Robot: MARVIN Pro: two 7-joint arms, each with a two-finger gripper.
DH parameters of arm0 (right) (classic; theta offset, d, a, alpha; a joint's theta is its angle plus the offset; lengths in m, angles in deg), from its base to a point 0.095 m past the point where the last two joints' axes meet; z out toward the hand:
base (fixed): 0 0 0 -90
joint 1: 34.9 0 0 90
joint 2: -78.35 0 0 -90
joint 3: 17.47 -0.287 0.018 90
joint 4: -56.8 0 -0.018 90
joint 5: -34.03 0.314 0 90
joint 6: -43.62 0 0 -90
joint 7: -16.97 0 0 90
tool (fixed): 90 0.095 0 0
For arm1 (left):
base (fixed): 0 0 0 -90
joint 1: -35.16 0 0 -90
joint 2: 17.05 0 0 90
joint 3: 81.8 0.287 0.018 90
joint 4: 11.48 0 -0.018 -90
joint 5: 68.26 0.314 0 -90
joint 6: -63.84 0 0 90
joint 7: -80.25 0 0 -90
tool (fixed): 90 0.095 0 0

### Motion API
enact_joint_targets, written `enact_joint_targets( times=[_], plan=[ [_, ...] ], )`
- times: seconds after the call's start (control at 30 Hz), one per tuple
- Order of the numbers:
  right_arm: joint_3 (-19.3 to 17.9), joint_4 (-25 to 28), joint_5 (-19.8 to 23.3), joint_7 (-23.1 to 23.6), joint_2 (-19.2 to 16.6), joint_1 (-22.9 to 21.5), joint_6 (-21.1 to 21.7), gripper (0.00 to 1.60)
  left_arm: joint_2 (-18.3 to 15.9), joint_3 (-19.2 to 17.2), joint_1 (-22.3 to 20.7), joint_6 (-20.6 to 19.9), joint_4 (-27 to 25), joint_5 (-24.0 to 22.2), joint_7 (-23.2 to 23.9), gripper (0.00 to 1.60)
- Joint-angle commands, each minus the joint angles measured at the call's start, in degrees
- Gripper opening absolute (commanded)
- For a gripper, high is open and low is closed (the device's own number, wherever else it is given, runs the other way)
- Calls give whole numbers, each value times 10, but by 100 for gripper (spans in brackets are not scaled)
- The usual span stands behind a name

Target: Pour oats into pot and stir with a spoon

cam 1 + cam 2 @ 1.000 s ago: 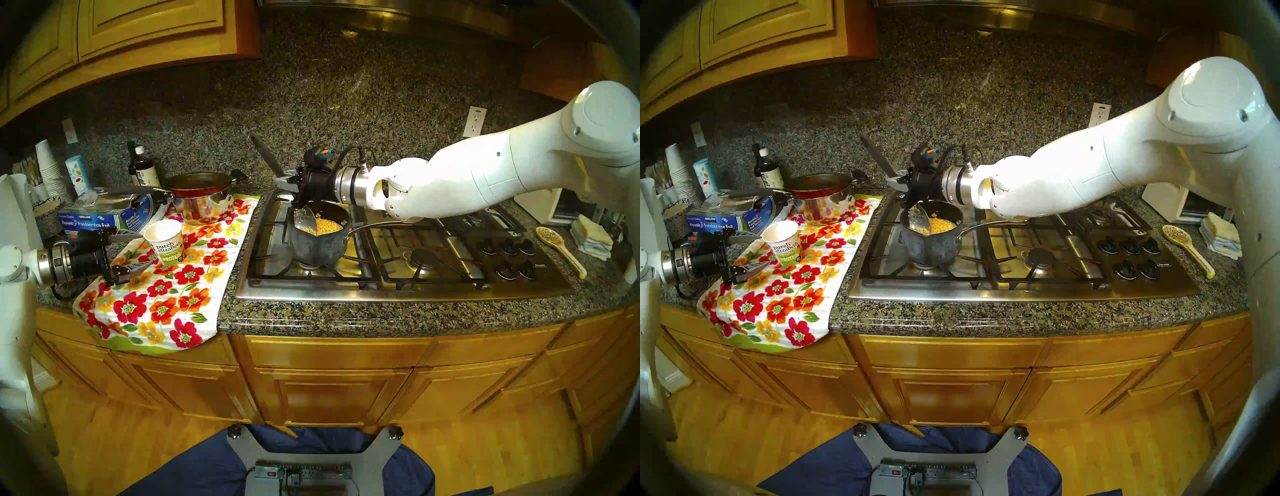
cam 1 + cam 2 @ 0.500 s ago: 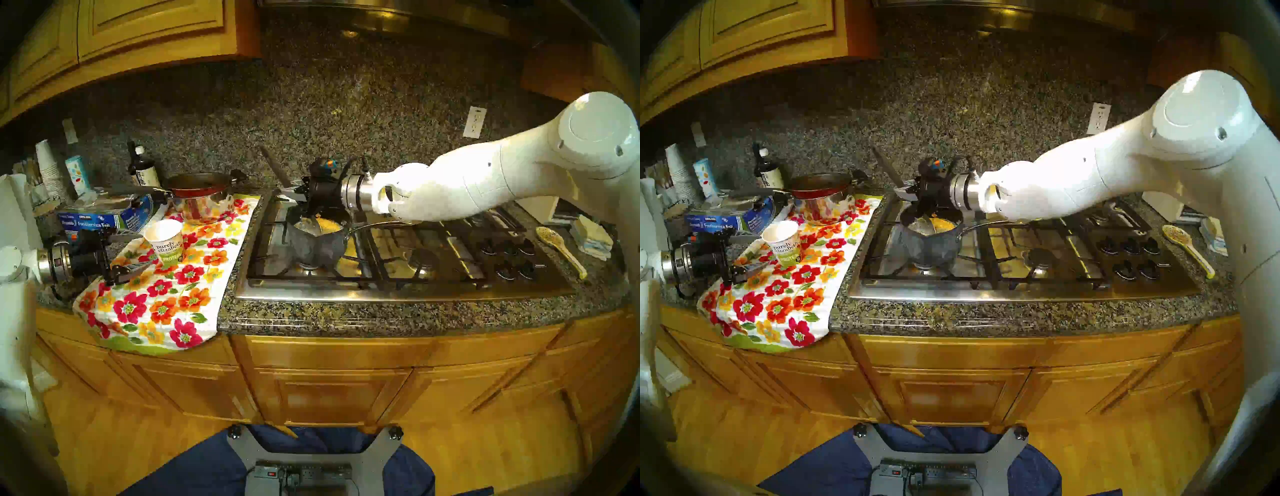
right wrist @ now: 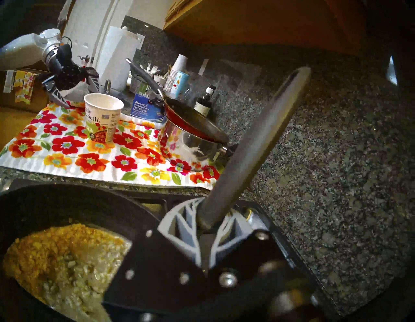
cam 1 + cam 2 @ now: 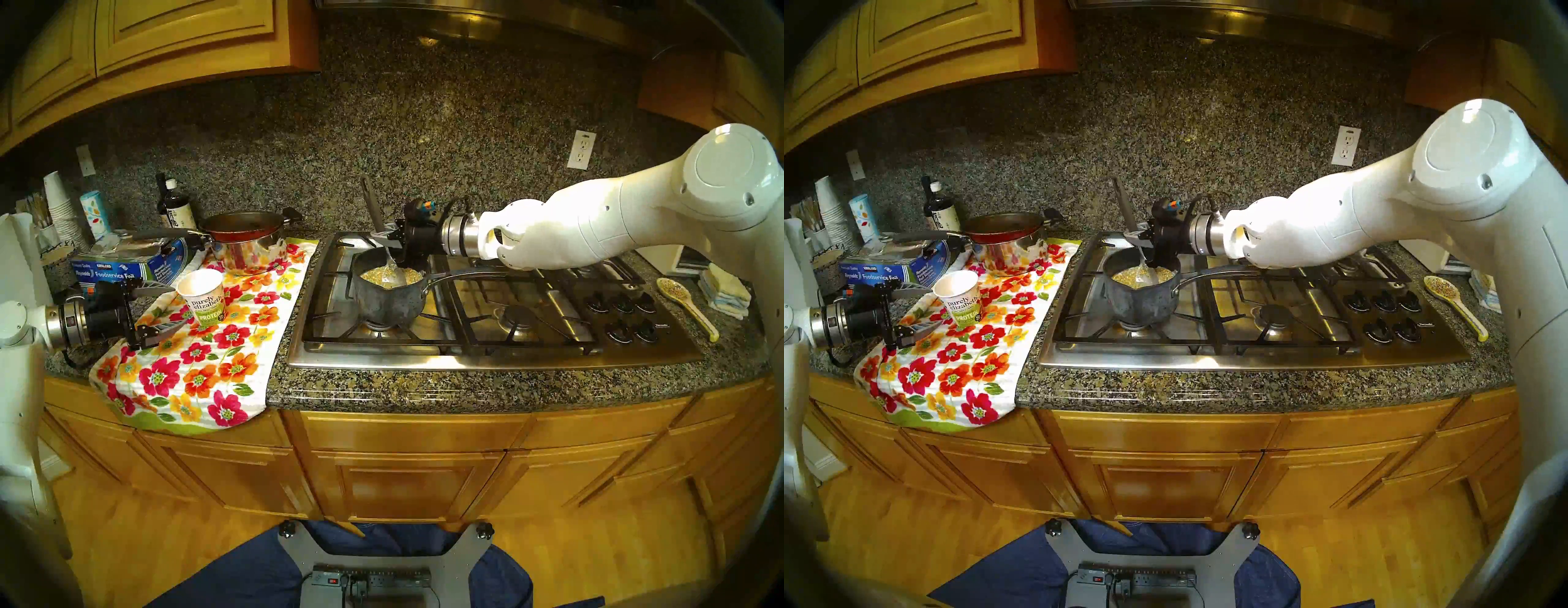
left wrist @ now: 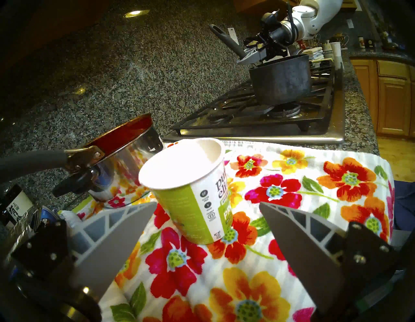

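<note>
Right gripper (image 3: 208, 227) blurred; spoon (image 3: 258, 144) bowl hidden, probably behind its mount.

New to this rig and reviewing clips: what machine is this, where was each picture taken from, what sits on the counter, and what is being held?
It is a two-armed white robot at a kitchen counter. Two pictures come from its head, looking down; one comes from a camera on each wrist. The right gripper is shut on the black handle of the spoon, whose metal bowl sits among the oats in the pot on the gas stove. The left gripper is open, empty, just short of the printed paper cup standing on the floral towel. Behind the cup, a red frying pan rests on a steel pot.
</note>
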Motion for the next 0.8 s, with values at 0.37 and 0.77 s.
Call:
enact_joint_targets(
  times=[0.37,0.77],
  plan=[
    [28,101,-16,2,-60,-96,-25,0,-10,-6,-12,0,-8,-11,-1,160],
    [-3,184,-26,-7,-62,-154,-31,0,-9,-6,-12,0,-9,-10,-1,160]
  ],
)
